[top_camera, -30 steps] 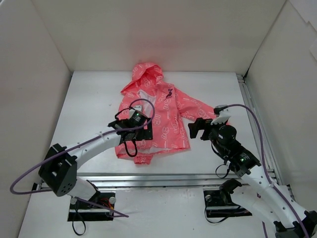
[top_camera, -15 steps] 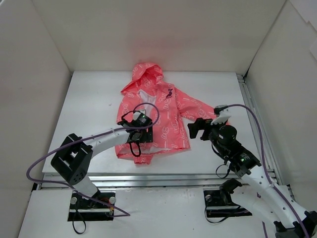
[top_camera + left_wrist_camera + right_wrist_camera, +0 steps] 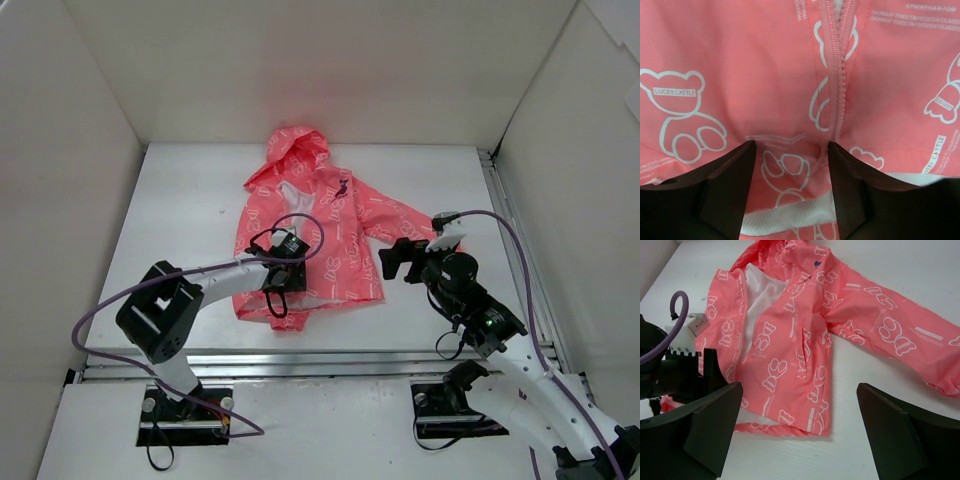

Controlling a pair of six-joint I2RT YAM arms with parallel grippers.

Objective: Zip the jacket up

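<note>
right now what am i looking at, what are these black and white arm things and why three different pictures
These are two robot arms bolted at the near edge of a white table. The wide picture comes from a fixed camera above and behind them. The other two come from a camera on each wrist, so the dark shapes at their bottom edge are that arm's own fingers. On the table lies a small coral-pink hooded jacket with white bear prints, open at the top so the white lining shows. The left end effector is down on the jacket's lower front, fingers apart, beside the zipper; it does not seem to pinch anything. The right end effector hangs wide open near the sleeve, holding nothing.
</note>
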